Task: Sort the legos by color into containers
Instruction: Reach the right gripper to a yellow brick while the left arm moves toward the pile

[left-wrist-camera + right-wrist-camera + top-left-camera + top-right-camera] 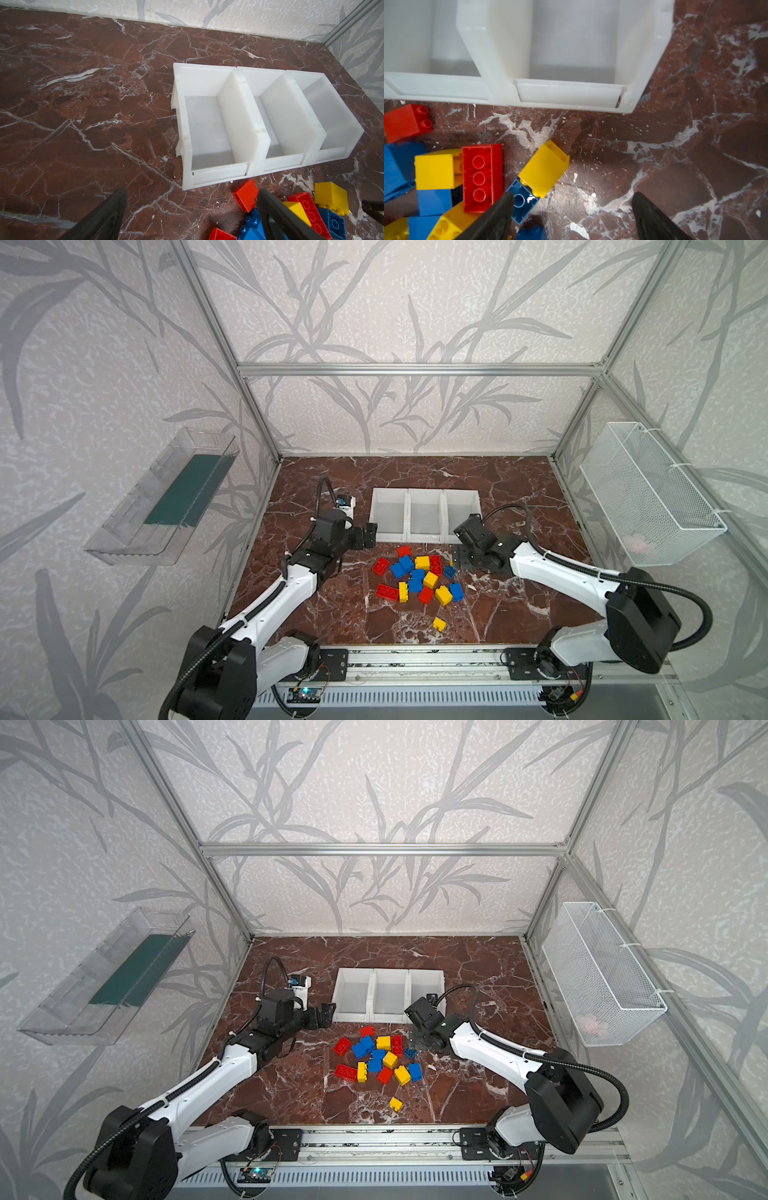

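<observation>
- Right wrist view: right fingers (500,212) stand apart beside a blue brick (521,199), probably to grasp it.
- Left fingers (112,207), also apart, hover by the empty containers (239,116).
- Legos (422,562) lie heaped on the tabletop (332,614).

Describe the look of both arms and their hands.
The left arm and right arm match: glossy white shells, boxy black joint housings, black ribbed cable conduit looping alongside. The left hand and right hand are black, each with two flat fingers tapering to a tip.
</observation>
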You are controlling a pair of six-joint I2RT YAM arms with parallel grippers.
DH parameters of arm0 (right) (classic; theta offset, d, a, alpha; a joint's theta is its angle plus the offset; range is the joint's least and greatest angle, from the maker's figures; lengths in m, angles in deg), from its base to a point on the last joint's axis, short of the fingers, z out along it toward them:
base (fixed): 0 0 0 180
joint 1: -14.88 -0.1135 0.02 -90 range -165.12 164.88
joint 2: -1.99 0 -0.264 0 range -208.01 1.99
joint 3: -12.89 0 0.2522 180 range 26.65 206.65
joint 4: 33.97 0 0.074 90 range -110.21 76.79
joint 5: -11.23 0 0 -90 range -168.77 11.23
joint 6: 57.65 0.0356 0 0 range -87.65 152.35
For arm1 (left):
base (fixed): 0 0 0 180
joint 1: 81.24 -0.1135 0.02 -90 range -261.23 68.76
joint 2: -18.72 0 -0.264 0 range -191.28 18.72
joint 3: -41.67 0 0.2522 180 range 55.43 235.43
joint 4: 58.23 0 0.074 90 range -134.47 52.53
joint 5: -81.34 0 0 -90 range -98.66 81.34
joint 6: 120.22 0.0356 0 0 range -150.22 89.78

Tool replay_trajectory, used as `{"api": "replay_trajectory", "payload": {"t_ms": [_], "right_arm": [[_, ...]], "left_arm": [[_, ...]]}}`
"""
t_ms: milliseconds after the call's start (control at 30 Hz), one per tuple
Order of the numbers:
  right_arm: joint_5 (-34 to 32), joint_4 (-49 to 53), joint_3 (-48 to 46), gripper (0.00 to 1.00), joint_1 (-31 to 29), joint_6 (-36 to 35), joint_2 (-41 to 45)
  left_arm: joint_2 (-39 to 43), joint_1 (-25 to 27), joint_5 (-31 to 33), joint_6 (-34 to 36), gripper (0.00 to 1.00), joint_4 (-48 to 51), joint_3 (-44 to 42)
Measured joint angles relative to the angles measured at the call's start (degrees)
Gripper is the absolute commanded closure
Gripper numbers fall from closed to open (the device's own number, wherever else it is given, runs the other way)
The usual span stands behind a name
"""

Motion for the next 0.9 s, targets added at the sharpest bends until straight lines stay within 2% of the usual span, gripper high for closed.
{"api": "replay_trajectory", "payload": {"t_ms": [200,533,733,900], "right_arm": [[-1.05,-0.07,3.98,0.14,-0.87,2.54,-5.60],[-1.53,0.17,4.13,0.15,-1.01,5.25,-9.51],[-1.62,0.33,4.13,0.21,-1.01,6.19,-10.12],[-2.36,1.09,4.11,0.33,-1.01,7.10,-10.12]], "left_arm": [[-0.04,0.00,-0.33,0.00,0.01,-0.52,-0.15],[-1.07,0.22,-1.51,-0.13,0.01,-0.94,-0.63],[-1.33,0.35,-1.90,-0.15,0.01,-1.51,-0.66],[-1.38,0.37,-1.95,-0.44,0.01,-1.53,-0.66]]}}
